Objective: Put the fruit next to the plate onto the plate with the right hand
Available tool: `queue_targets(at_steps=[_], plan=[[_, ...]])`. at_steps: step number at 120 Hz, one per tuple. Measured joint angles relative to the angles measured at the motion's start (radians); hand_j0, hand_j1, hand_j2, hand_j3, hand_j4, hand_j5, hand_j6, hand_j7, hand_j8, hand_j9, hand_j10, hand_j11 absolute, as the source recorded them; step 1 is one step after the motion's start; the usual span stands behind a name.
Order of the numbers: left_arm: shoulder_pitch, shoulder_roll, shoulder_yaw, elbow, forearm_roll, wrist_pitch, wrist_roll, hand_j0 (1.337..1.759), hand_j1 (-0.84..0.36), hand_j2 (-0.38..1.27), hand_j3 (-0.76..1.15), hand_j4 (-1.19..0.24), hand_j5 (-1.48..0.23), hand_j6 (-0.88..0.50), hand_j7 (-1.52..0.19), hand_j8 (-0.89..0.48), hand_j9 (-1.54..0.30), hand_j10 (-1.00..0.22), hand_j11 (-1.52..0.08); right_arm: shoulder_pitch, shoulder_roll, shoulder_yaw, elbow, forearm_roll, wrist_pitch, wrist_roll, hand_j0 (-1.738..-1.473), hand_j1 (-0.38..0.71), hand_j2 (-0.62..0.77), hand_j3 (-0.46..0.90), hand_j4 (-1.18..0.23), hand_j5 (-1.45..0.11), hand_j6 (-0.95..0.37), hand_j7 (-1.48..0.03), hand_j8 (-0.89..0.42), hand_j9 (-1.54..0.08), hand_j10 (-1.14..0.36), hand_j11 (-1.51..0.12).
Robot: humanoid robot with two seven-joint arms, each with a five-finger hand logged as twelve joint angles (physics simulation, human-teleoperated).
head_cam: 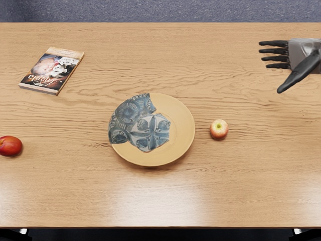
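Observation:
A small red-and-yellow apple (218, 129) lies on the table just right of the tan plate (181, 131), which carries a blue patterned design on its left half. A gap separates apple and plate. My right hand (281, 63) hovers at the far right, above and to the right of the apple, with its dark fingers spread and nothing in them. The left arm is out of view.
A second red fruit (10, 145) lies at the table's left edge, far from the plate. A book (51, 70) lies at the back left. The wooden table's (160, 201) front edge runs along the bottom.

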Motion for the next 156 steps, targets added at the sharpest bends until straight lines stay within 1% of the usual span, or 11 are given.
queue_targets(at_steps=[10, 17, 28, 33, 41, 60, 80, 103, 126, 142, 156], plan=[[0.000, 0.000, 0.000, 0.000, 0.000, 0.000, 0.000, 1.658, 0.34, 0.00, 0.00, -0.01, -0.01, -0.01, -0.01, -0.01, -0.01, -0.01, -0.01, 0.004, -0.014, 0.027, 0.042, -0.033, 0.000, -0.037, -1.658, -0.35, 0.00, 0.00, 0.00, 0.00, 0.00, 0.00, 0.00, 0.00, 0.00, 0.00], [0.000, 0.000, 0.000, 0.000, 0.000, 0.000, 0.000, 1.658, 0.34, 0.00, 0.00, -0.01, -0.01, -0.01, -0.01, -0.01, -0.01, -0.01, -0.01, 0.006, -0.044, 0.035, 0.073, -0.063, 0.000, -0.082, -1.658, -0.35, 0.00, 0.00, 0.00, 0.00, 0.00, 0.00, 0.00, 0.00, 0.00, 0.00], [0.001, 0.000, 0.000, 0.000, 0.000, 0.000, 0.000, 1.658, 0.34, 0.00, 0.00, -0.01, -0.01, -0.01, -0.01, -0.01, -0.01, -0.01, -0.01, 0.002, -0.102, 0.037, 0.257, -0.212, 0.000, -0.132, -1.658, -0.34, 0.00, 0.00, -0.01, -0.01, -0.01, -0.01, -0.01, -0.01, -0.01, -0.01], [0.000, 0.000, 0.000, 0.000, 0.000, 0.000, 0.000, 1.658, 0.34, 0.00, 0.00, -0.01, -0.01, -0.01, -0.01, -0.01, -0.01, -0.01, -0.01, 0.002, -0.076, 0.049, 0.317, -0.281, 0.000, -0.156, -1.658, -0.34, 0.00, 0.00, -0.01, -0.02, -0.01, -0.02, -0.01, -0.02, -0.01, -0.02], [0.001, 0.000, 0.000, 0.000, 0.000, 0.000, 0.000, 1.658, 0.34, 0.00, 0.00, -0.01, -0.01, -0.01, -0.01, -0.01, -0.01, -0.01, -0.01, -0.016, -0.028, 0.103, 0.372, -0.345, 0.000, -0.179, -1.658, -0.34, 0.00, 0.00, -0.01, -0.01, -0.01, -0.01, -0.01, -0.01, -0.01, -0.01], [0.001, 0.000, 0.000, 0.000, 0.000, 0.000, 0.000, 1.658, 0.34, 0.00, 0.00, -0.01, -0.01, -0.01, -0.01, -0.01, -0.01, -0.01, -0.01, -0.115, 0.028, 0.151, 0.494, -0.545, 0.000, -0.199, -1.658, -0.33, 0.00, 0.00, -0.02, -0.02, -0.02, -0.02, -0.02, -0.02, -0.02, -0.02], [0.000, 0.000, 0.000, 0.000, 0.000, 0.000, 0.000, 1.658, 0.34, 0.00, 0.00, -0.01, -0.01, -0.01, -0.01, -0.01, -0.01, -0.01, -0.01, -0.183, 0.130, 0.153, 0.510, -0.655, -0.020, -0.204, -1.658, -0.33, 0.00, 0.00, -0.02, -0.02, -0.02, -0.02, -0.02, -0.02, -0.02, -0.02], [0.000, 0.000, 0.000, 0.000, 0.000, 0.000, 0.000, 1.658, 0.34, 0.00, 0.00, -0.01, -0.01, -0.01, -0.01, -0.01, -0.01, -0.01, -0.01, -0.315, 0.249, 0.171, 0.577, -0.821, -0.294, -0.205, -1.658, -0.33, 0.00, 0.00, -0.02, -0.03, -0.02, -0.03, -0.02, -0.03, -0.02, -0.03], [0.001, 0.000, 0.000, 0.000, 0.000, 0.000, 0.000, 1.658, 0.34, 0.00, 0.00, -0.01, -0.01, -0.01, -0.01, -0.01, -0.01, -0.01, -0.01, -0.361, 0.295, 0.175, 0.582, -0.925, -0.390, -0.205, -1.658, -0.31, -0.01, 0.00, -0.04, -0.04, -0.04, -0.04, -0.04, -0.04, -0.03, -0.04], [0.000, 0.000, 0.000, 0.000, 0.000, 0.000, 0.000, 1.658, 0.34, 0.00, 0.00, -0.01, -0.01, -0.01, -0.01, -0.01, -0.01, -0.01, -0.01, -0.406, 0.315, 0.169, 0.575, -1.050, -0.453, -0.205, -1.658, -0.30, -0.01, 0.00, -0.04, -0.05, -0.04, -0.05, -0.04, -0.05, -0.04, -0.05], [0.000, 0.000, 0.000, 0.000, 0.000, 0.000, 0.000, 1.658, 0.34, 0.00, 0.00, -0.01, -0.01, -0.01, -0.01, -0.01, -0.01, -0.01, -0.01, -0.433, 0.319, 0.165, 0.566, -1.095, -0.481, -0.205, -1.658, -0.25, -0.02, 0.00, -0.09, -0.11, -0.09, -0.11, -0.09, -0.11, -0.09, -0.11]])
